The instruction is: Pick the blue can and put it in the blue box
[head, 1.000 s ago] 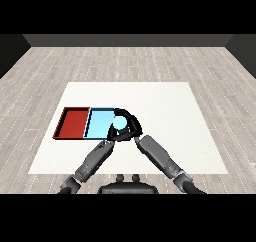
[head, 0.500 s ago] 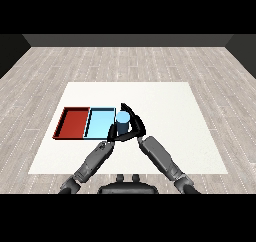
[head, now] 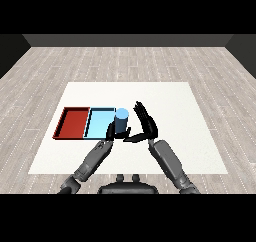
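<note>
Just right of the light blue tray (head: 99, 123) the blue can (head: 121, 122) is held upright in the left robot hand. Beside it to the left lies the red tray (head: 75, 122), both trays flat on the white table (head: 170, 106).

The right robot hand (head: 144, 120) stands just right of the can with its fingers straight and spread upward, its thumb reaching low toward the can's foot; it holds nothing and appears to be clear of the can's side. The left robot hand (head: 111, 131) holds the can low down at the tray's near right corner; it is mostly hidden behind the can.

As a judgement, the task looks close to its end: the can is just right of the blue tray and seems to have been let go by the right robot hand. What is left is for the left hand to carry the can left over the blue tray, set it down inside and let go.
</note>
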{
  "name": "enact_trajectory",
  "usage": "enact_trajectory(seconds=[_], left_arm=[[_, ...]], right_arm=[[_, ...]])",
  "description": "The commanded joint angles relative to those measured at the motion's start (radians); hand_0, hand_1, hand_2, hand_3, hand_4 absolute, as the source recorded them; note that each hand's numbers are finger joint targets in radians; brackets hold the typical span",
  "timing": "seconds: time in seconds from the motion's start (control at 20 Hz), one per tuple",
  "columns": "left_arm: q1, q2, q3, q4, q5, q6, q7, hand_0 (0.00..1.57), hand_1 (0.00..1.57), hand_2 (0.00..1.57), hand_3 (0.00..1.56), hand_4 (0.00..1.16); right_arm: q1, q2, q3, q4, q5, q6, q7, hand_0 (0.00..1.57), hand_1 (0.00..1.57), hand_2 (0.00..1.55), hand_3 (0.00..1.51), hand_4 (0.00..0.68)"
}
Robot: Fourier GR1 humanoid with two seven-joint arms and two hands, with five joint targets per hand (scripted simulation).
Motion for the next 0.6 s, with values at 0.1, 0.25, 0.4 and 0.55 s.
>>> enact_trajectory(seconds=[0.1,0.25,0.4,0.55], left_arm=[[-0.003,-0.01,-0.003,-0.038,-0.067,0.04,0.063,1.57,1.57,1.57,1.49,1.13],[-0.023,0.034,0.066,0.064,-0.058,-0.007,-0.002,1.57,1.57,1.57,1.49,1.12],[-0.056,0.09,0.13,0.091,-0.04,-0.045,0.043,1.57,1.57,1.57,1.49,1.14],[-0.058,0.118,0.148,0.116,-0.073,-0.031,0.049,1.57,1.57,1.57,1.5,1.13]], right_arm=[[0.17,-0.085,-0.059,-0.272,-0.021,-0.008,0.066,0.0,0.0,0.0,0.0,0.0],[0.208,-0.111,-0.185,-0.247,-0.103,0.05,-0.009,0.0,0.0,0.0,0.0,0.0],[0.254,-0.134,-0.211,-0.322,-0.083,0.049,-0.025,0.0,0.0,0.0,0.0,0.0],[0.269,-0.156,-0.281,-0.279,-0.103,0.079,-0.043,0.0,0.0,0.0,0.0,0.0]])
